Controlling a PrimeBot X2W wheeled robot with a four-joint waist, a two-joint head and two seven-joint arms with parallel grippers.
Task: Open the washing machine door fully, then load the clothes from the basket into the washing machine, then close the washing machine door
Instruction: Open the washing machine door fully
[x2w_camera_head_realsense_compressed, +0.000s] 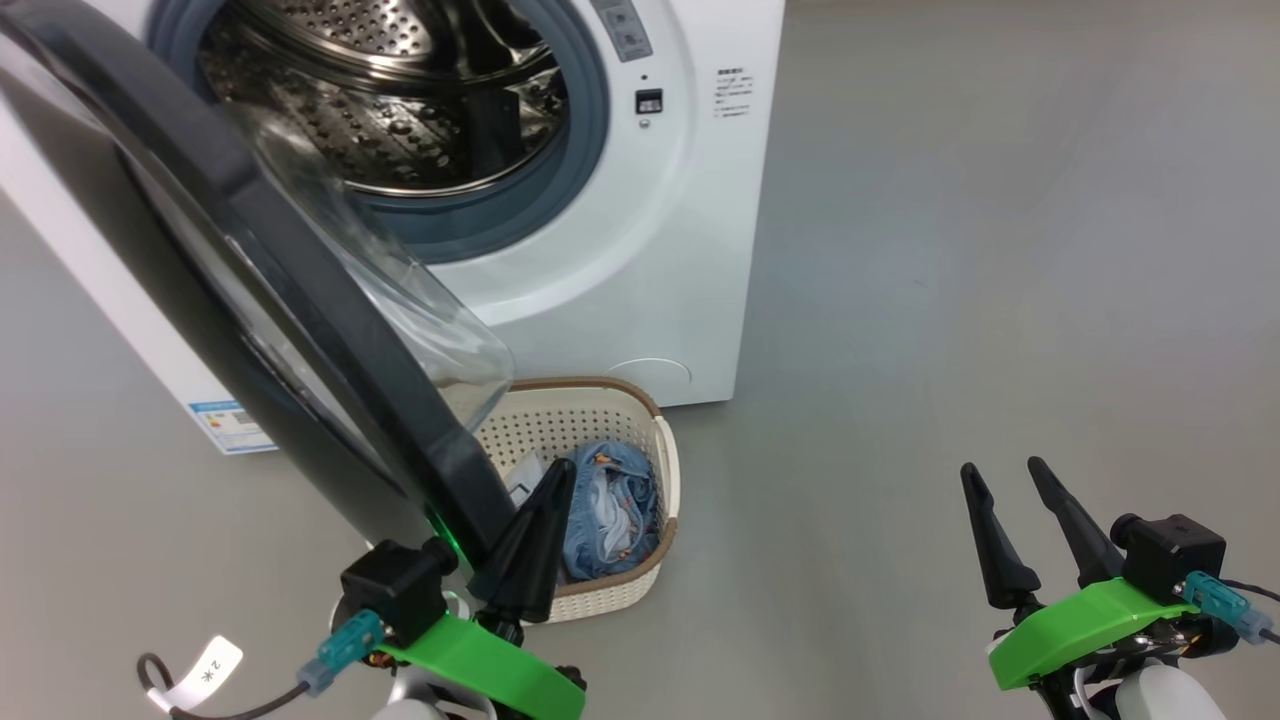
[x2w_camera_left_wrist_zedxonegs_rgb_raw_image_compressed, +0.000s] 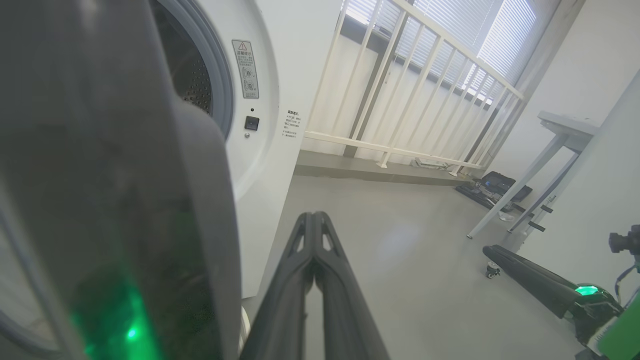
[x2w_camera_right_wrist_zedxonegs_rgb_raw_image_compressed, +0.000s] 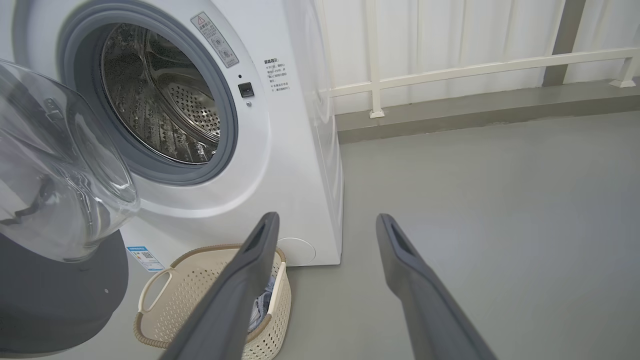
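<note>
Head view: door swung out from the washer; basket w/ clothes at washer's foot. L gripper closed tight, empty, just beside door edge, nearest the clothes. Left wrist view: door close on its left. Right wrist view: R gripper spread wide, empty.

The washing machine was white, with a grey-blue rubber gasket ringing a shiny steel drum dotted all over with small holes. The washing machine door had a glossy black rim and a clear glass bowl. A blue-and-white label sticker marked one lower corner. The basket was cream-white, perforated in a fine grid, with a brown woven-look rim. The clothes were light blue with white parts and touches of orange. The left gripper and the right gripper were black, each above a bright green bracket. The floor was plain grey.
</note>
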